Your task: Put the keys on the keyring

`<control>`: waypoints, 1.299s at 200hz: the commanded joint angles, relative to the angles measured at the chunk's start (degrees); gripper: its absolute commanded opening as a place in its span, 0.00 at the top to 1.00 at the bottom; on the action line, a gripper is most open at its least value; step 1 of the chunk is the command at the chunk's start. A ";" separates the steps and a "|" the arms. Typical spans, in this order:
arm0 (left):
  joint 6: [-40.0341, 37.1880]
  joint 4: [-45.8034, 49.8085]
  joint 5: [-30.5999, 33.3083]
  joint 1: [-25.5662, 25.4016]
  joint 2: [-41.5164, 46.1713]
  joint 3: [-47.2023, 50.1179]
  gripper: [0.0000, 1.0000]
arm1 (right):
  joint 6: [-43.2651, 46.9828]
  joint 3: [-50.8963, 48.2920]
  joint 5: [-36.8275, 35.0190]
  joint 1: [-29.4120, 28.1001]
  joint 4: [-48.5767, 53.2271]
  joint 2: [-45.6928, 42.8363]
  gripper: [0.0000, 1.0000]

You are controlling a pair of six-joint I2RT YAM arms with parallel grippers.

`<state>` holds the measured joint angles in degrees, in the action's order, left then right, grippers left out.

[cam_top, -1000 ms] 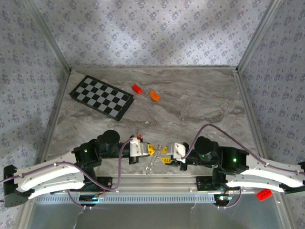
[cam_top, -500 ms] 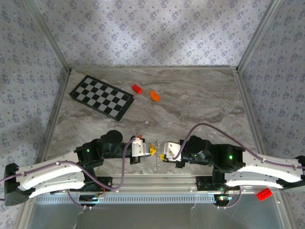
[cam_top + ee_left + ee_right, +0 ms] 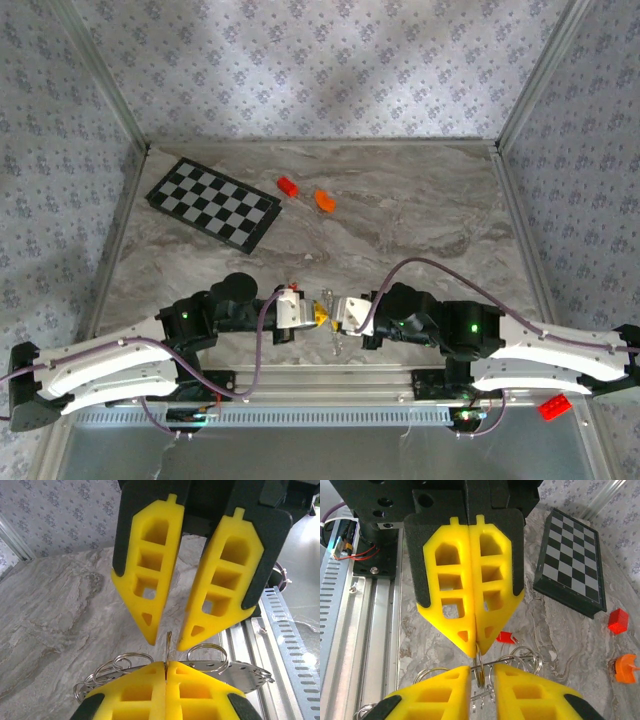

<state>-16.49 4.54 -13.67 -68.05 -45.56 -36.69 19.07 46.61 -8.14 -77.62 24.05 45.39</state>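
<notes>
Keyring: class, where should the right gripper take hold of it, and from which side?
Probably grip the keyring on its thin rim just past the left gripper's shut tips, coming straight from the right. It stands edge-on, so the right gripper's open jaws can close on its flat faces.

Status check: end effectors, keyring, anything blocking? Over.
Left end effector shut on keyring. Right end effector open, straddling it. Red key on table, unheld. Nothing blocking.
</notes>
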 commanded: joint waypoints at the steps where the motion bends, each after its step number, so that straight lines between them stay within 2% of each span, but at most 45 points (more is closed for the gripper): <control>1: -0.30 -1.90 -1.44 -0.59 -0.35 -1.19 1.00 | 0.44 -0.77 0.47 0.49 -2.46 0.03 0.84; 39: -0.21 -1.81 -1.80 -0.55 -0.23 -1.20 1.00 | 0.61 -0.98 0.97 1.08 -2.76 0.99 0.90; 64: 0.29 -2.69 -2.17 -0.58 0.42 -0.93 1.00 | 0.57 -1.29 0.73 1.26 -2.95 0.78 1.00; 90: 1.49 -4.93 -2.90 -0.58 2.81 0.11 1.00 | 0.96 -2.41 0.76 1.27 -3.75 -0.94 1.00; 111: 2.57 -6.75 -2.74 -0.54 5.12 1.20 0.83 | 0.92 -4.93 3.32 1.34 -7.83 -4.08 1.00; 121: 3.09 -7.29 -2.68 -0.59 6.14 1.57 0.80 | 1.04 -6.63 6.03 1.50 -11.30 -5.71 1.00; 153: 4.68 -9.00 -4.61 -0.59 9.04 1.89 0.78 | -0.71 -11.18 13.48 2.60 -22.32 -9.46 1.00; 187: 5.28 -10.32 -6.44 -0.55 9.55 1.33 0.75 | -2.61 -13.88 18.62 4.35 -30.16 -11.77 1.00; 220: 7.39 -15.95 -8.95 -0.55 9.13 2.32 0.75 | -3.83 -16.13 22.53 6.47 -38.36 -12.97 1.00; 260: 7.64 -14.93 -9.59 -0.59 9.25 1.95 0.75 | -4.76 -16.46 25.57 8.44 -42.28 -13.04 1.00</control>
<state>-9.96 -7.73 -21.17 -68.05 -36.84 -34.44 15.88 29.95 13.85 -69.95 -10.76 33.10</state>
